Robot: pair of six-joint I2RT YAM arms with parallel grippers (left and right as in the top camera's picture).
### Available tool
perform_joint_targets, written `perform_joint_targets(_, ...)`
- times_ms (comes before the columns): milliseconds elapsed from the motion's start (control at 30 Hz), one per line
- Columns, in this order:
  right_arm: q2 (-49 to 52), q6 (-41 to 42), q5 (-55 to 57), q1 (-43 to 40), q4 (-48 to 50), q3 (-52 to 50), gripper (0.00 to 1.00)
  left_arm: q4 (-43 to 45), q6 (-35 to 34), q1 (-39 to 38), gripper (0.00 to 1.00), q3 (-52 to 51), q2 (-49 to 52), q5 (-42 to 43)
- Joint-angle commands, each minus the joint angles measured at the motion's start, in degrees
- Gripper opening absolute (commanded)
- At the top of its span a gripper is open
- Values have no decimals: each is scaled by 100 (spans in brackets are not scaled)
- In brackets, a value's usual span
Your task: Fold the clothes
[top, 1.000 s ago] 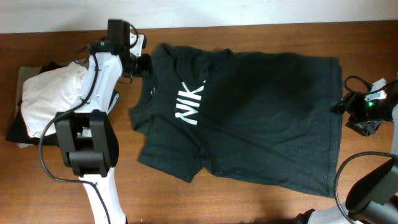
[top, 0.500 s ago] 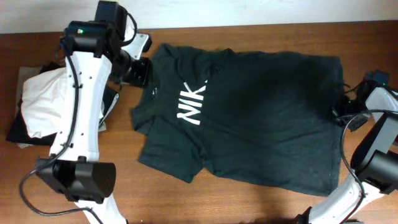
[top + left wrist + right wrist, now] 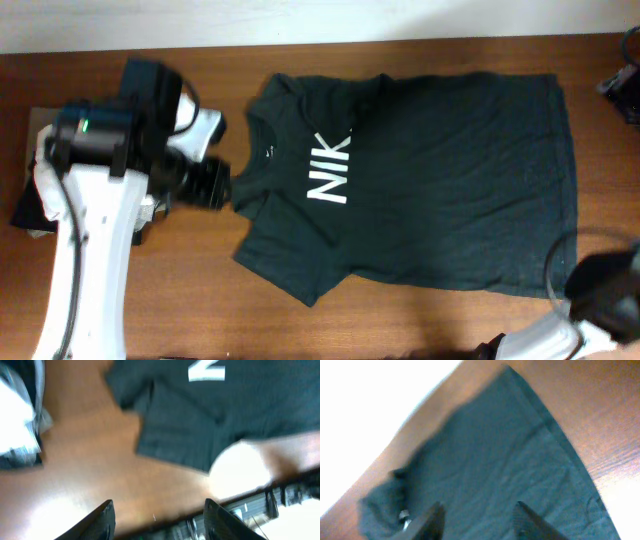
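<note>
Okay, left claw (image 3: 159, 505) and right claw (image 3: 479, 506) gape empty; charcoal T-shirt (image 3: 440, 200) looks limp, light, so I'd pinch its hem corners.

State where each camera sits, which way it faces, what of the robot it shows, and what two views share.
Overhead: fixed above the table, facing straight down on the spread T-shirt; shows the white left arm.
Left wrist: on that arm, looking down at the T-shirt's sleeve; left gripper fingers apart at the bottom.
Right wrist: looking down on a T-shirt corner; right gripper fingers apart.
Shared: overhead and left wrist both show the white lettering.
</note>
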Motion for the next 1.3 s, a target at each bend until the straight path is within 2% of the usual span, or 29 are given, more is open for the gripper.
perform_joint_targets(0, -1128, 55, -323, -2, -704, 146, 77, 772, -632, 9, 60, -1939, -702, 20)
perform_joint_targets(100, -1692, 50, -323, -2, -1637, 146, 82, 2378, -767, 9, 64, -3845, -723, 103)
perform_joint_targets(167, -1764, 0, -323, 0, -2103, 144, 84, 4151, -769, 9, 66, -5239, -470, 103)
perform_joint_targets(233, -1753, -120, -321, 31, -2175, 136, 84, 5115, -769, 9, 66, -5777, -20, 85)
perform_joint_targets(300, -1733, -122, -271, 31, -2173, 111, 84, 5499, -769, 2, 65, -5823, 619, 153)
perform_joint_targets(333, -1729, -120, -251, 31, -2173, 111, 84, 5593, -769, 4, 57, -5823, 833, 264)
perform_joint_targets(367, -1722, -118, -184, 31, -2162, 94, 84, 5615, -769, 4, 46, -5823, 1012, 358)
perform_joint_targets(400, -1698, -118, -13, 31, -2151, 66, 84, 5560, -769, 4, 30, -5823, 1193, 387)
perform_joint_targets(433, -1641, -118, 109, 31, -2153, 46, 84, 5313, -769, 4, 1, -5823, 1298, 382)
perform_joint_targets(533, -1375, -118, 157, 31, -2151, 20, 84, 4076, -833, 26, 1, -5394, 968, 511)
perform_joint_targets(633, -1097, -122, 177, 31, -2157, 20, 84, 2262, -863, 24, 1, -4680, 197, 778)
perform_joint_targets(733, -1047, -120, 275, 31, -2144, 20, 84, 1698, -1008, 9, 0, -4684, -24, 793)
perform_joint_targets(867, -1047, -120, 393, 31, -2133, 20, 84, 1364, -1134, -109, 1, -4725, -22, 911)
perform_joint_targets(900, -1047, -118, 468, 31, -2105, 20, 85, 1351, -1250, -378, 2, -4730, -22, 1069)
perform_joint_targets(933, -1047, -120, 496, 31, -2105, 20, 85, 1388, -1386, -518, 11, -4728, -22, 1091)
perform_joint_targets(967, -1047, -133, 509, 31, -2098, 20, 87, 1434, -1429, -769, 39, -4728, -22, 1113)
perform_joint_targets(1000, -1003, -271, 678, 31, -2065, 20, 91, 1401, -1423, -881, 43, -4725, -22, 1106)
perform_joint_targets(1067, -732, -269, 756, 31, -2065, -20, 92, 1294, -1272, -765, 44, -4553, -22, 1025)
perform_joint_targets(1100, -516, -267, 754, 31, -2065, -219, 92, 1626, -1272, -608, 49, -4299, -22, 437)
perform_joint_targets(1167, -313, -271, 754, 31, -2055, -621, 89, 2677, -1266, -516, 52, -4253, -11, -297)
perform_joint_targets(1233, -212, -267, 743, 9, -1495, -1956, 88, 3915, -1080, -514, 51, -4256, 280, -562)
perform_joint_targets(1267, -212, -472, 553, 39, -1451, -2476, 85, 4002, -1078, -514, 50, -4256, 435, -452)
